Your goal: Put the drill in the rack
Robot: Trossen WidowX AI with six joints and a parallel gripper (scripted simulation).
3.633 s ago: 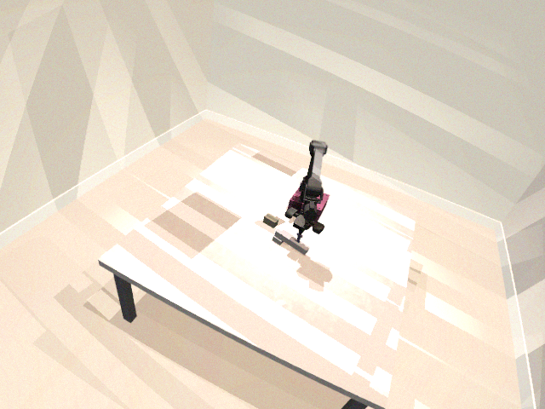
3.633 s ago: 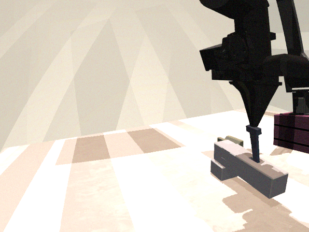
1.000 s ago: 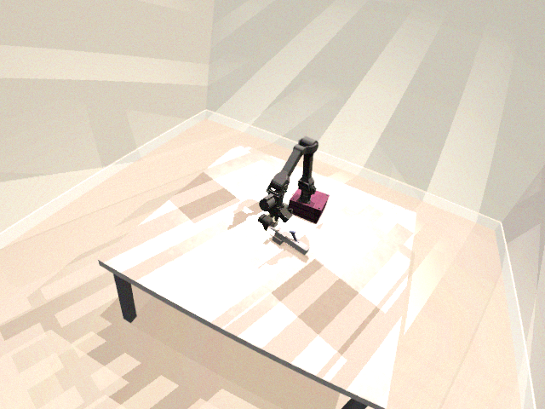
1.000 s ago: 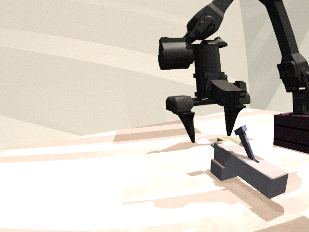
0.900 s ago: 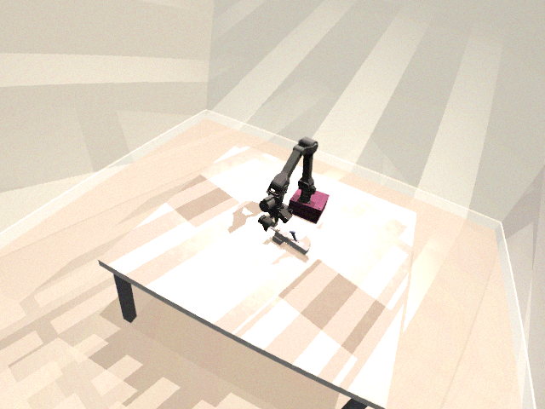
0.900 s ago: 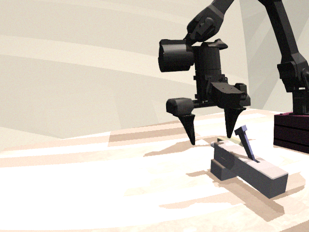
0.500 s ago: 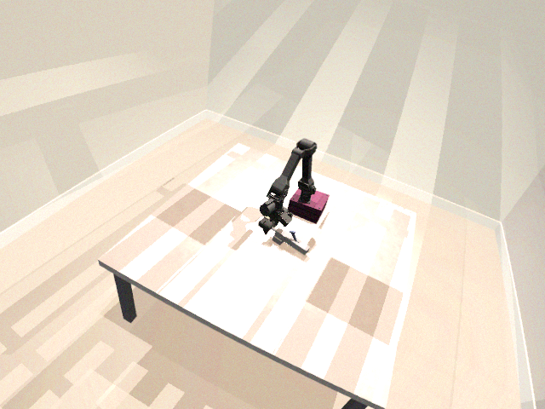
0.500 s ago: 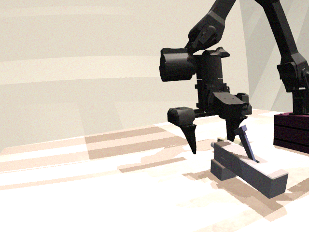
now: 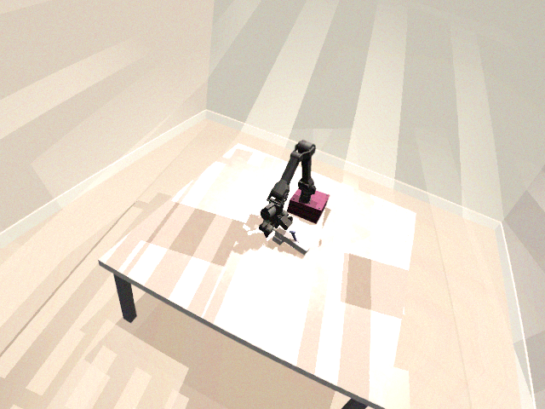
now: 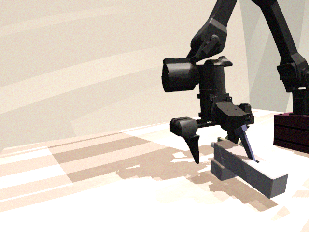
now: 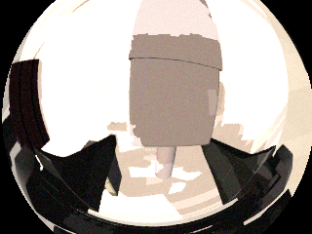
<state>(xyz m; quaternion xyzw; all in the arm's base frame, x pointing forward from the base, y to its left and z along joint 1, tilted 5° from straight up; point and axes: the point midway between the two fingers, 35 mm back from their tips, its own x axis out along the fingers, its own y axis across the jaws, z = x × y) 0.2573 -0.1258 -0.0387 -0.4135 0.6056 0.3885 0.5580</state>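
Poking from gray blk [image 9: 295, 244] [image 10: 244, 169] [image 11: 173, 102], drill [image 10: 212, 144] [image 11: 166, 163] btwn fingers of open hand [image 9: 277, 231] [image 10: 216, 152] [image 11: 161, 141]

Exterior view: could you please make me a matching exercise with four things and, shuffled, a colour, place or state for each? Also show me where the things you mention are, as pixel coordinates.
Things:
1. claw [image 9: 275, 231] [image 10: 216, 152] [image 11: 160, 138]
2. lever [image 9: 293, 235] [image 10: 246, 143]
3. box [image 9: 303, 214] [image 10: 290, 127] [image 11: 24, 102]
4. long block [image 9: 296, 245] [image 10: 249, 172] [image 11: 173, 102]

Matches:
A. blue, slanting
B. under the arm's foot
C. grey-sided
D. open

Pairs: 1-D, 2-A, 3-B, 4-C
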